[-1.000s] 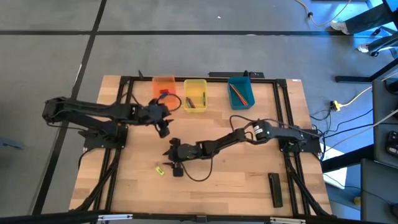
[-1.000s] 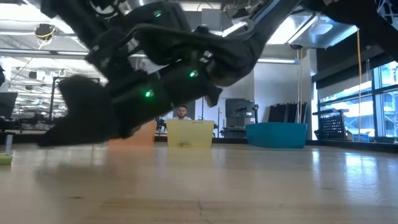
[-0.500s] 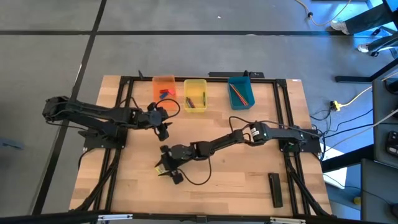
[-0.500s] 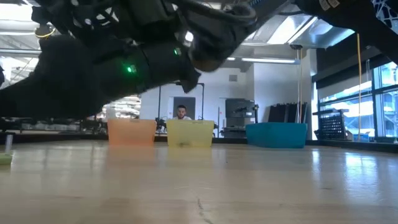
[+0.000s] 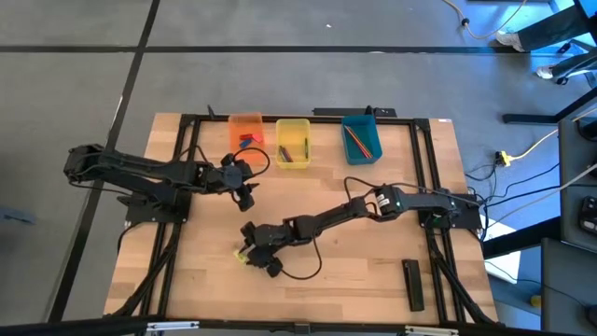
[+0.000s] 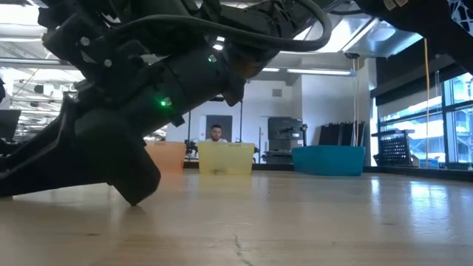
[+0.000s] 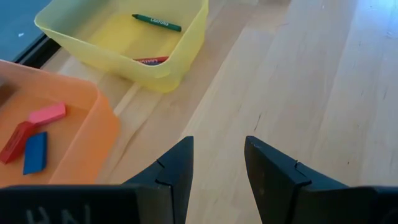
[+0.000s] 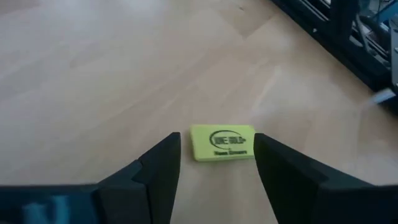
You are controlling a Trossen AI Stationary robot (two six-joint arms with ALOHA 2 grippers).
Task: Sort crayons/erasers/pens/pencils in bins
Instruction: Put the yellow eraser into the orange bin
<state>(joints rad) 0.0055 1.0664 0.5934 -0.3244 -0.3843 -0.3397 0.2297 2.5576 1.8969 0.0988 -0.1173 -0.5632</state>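
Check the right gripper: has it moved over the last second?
Yes. In the high view the right gripper has gone farther from the bins, away from the yellow bin, to straddle the yellow eraser, fingers open.

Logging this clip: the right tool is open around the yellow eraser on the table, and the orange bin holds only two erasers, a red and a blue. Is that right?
Not quite. The orange bin holds three erasers: red, blue and pink, as the left wrist view shows. The rest stands: the right tool is open around the yellow eraser on the table.
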